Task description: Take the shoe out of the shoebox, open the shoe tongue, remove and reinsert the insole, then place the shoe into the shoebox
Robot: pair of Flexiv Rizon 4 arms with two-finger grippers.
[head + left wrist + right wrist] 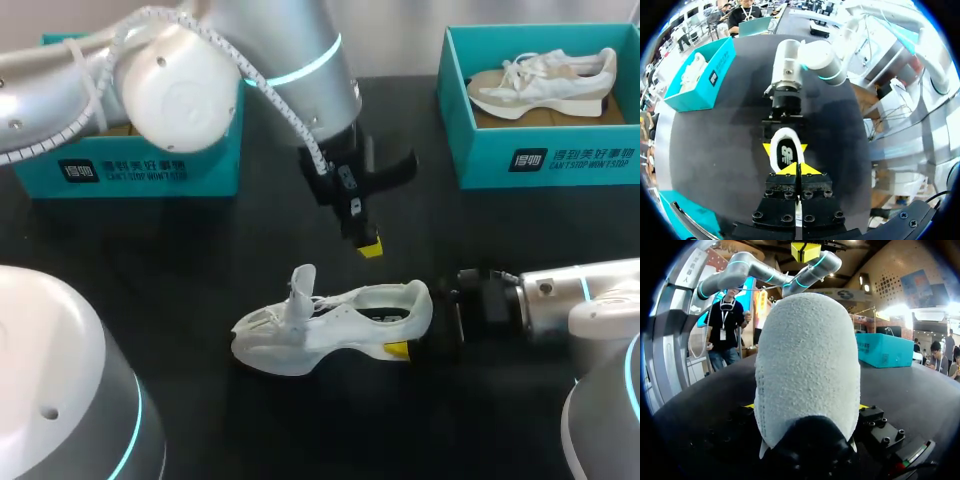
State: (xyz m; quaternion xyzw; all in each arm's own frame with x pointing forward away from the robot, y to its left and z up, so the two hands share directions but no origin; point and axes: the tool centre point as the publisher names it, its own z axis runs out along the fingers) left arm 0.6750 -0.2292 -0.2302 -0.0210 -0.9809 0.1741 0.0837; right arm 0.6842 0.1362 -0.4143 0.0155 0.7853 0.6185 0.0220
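Observation:
A white shoe [330,320] stands upright in the middle of the black table, tongue [300,285] sticking up. My right gripper [410,328] comes in from the right and is shut on the shoe's heel [807,370], one yellow-tipped finger on each side [767,148]. My left gripper [370,246] hangs a little above the heel, fingers shut with nothing between them [799,168]. A teal shoebox [130,165] stands at the back left, partly hidden by my left arm.
A second teal shoebox [540,150] at the back right holds another white shoe [545,82]. The bases of my arms fill the front left and front right corners. Bare black tabletop [200,260] lies between the boxes and the shoe.

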